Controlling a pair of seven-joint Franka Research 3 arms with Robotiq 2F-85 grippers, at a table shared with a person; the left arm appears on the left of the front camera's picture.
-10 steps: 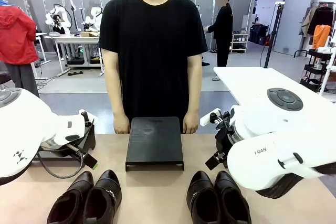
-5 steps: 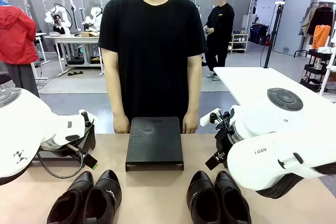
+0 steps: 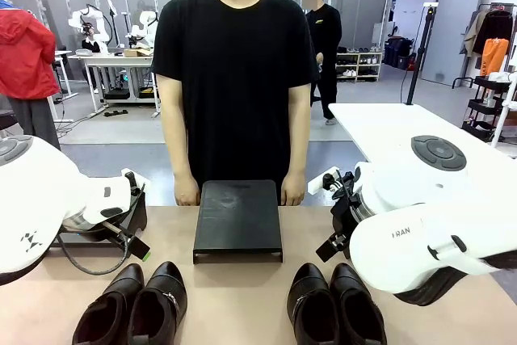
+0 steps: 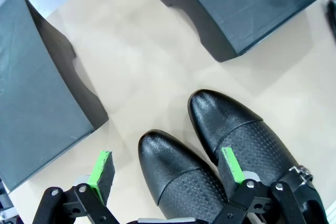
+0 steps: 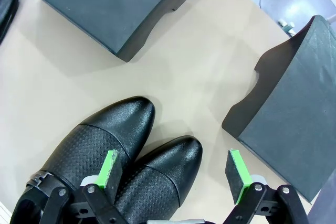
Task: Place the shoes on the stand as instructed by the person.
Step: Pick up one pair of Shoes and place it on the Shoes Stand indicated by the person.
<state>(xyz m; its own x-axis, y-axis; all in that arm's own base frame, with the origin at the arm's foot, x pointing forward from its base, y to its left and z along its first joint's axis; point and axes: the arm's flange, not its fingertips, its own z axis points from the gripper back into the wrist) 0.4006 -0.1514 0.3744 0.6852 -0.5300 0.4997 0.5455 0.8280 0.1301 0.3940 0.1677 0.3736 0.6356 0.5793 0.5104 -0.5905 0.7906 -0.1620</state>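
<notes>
Two pairs of glossy black shoes sit near the table's front edge, one pair at the left (image 3: pixel 133 306) and one at the right (image 3: pixel 337 306). A black stand (image 3: pixel 237 217) is centred at the far side, just in front of the person (image 3: pixel 236 78), whose hands rest at the table edge. My left gripper (image 4: pixel 167 167) hangs open over the left pair (image 4: pixel 220 145), one toe lying between its green pads. My right gripper (image 5: pixel 173 171) is likewise open above the right pair (image 5: pixel 121 150). A metal buckle (image 4: pixel 300 173) shows on one left-pair shoe.
A second black stand (image 4: pixel 37 93) lies beside the left pair, and another (image 5: pixel 294 114) beside the right pair. The bulky white left arm (image 3: pixel 48 208) and right arm (image 3: pixel 428 236) crowd the table's sides. Bare tabletop lies between the two pairs.
Neither arm, the shoes nor the person at the table has moved. A person far behind has walked leftward.
</notes>
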